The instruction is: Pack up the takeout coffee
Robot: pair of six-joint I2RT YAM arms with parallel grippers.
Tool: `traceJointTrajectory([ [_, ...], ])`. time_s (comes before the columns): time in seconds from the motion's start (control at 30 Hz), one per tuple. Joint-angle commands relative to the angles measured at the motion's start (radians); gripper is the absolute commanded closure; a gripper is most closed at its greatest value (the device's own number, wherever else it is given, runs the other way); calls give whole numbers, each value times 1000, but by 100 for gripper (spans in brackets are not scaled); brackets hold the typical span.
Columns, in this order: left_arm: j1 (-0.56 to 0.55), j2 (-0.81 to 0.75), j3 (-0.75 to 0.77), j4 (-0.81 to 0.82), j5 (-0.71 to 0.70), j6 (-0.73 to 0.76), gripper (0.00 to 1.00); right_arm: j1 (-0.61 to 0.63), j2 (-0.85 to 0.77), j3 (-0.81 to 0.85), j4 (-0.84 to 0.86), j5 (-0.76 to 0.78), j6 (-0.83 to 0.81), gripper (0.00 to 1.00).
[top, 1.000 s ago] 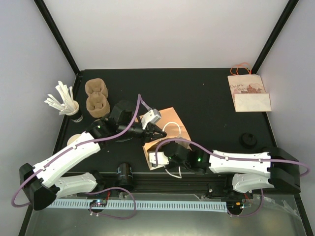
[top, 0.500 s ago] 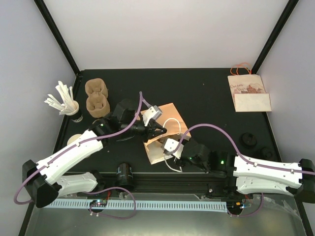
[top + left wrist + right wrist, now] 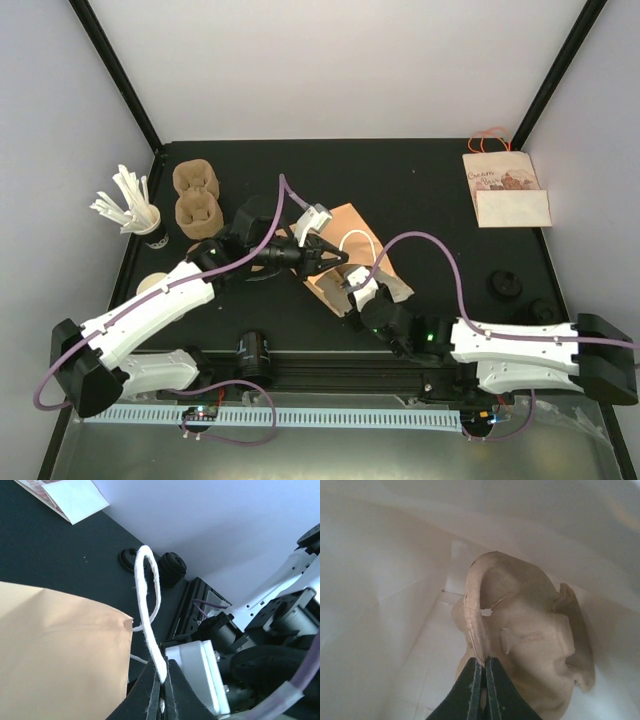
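Observation:
A brown paper bag (image 3: 352, 262) lies on the black table at the centre, its mouth toward the arms. My left gripper (image 3: 336, 258) is shut on the bag's white rope handle (image 3: 148, 605), which loops up from the pinched jaws (image 3: 163, 682) beside the bag's brown side (image 3: 60, 650). My right gripper (image 3: 483, 680) is inside the bag, shut on the rim of a pulp cup carrier (image 3: 540, 645), with the bag's pale inner walls all round it. From above, the right fingers are hidden in the bag; only the wrist (image 3: 385, 322) shows.
More pulp carriers (image 3: 197, 195) and a cup of white stirrers (image 3: 133, 205) stand at the far left. A printed paper bag (image 3: 505, 190) lies at the back right. Black lids (image 3: 505, 285) sit at the right edge, and a black cup (image 3: 253, 350) by the near rail.
The right arm swung rightward and drove its gripper with the carrier into the bag's mouth. The bag turned and shifted to the right, and the left gripper followed, still holding the handle.

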Motion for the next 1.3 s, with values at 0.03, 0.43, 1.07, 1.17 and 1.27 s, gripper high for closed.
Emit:
traceJointTrajectory([
  [0.03, 3, -2, -6, 131, 88, -78, 98, 5, 111, -55, 294, 145, -10, 99],
  [0.43, 3, 20, -14, 85, 152, -6, 99, -21, 74, -41, 250, -89, 72, 52],
  [1.07, 2, 49, -23, 76, 168, -5, 98, -193, -81, -56, -6, -270, 274, 65],
  [1.17, 2, 51, -24, 90, 161, -23, 98, -193, -45, -43, 13, -363, 261, 65],
  [1.27, 2, 59, -25, 100, 152, -43, 98, -192, -38, -19, -21, -416, 285, 62],
])
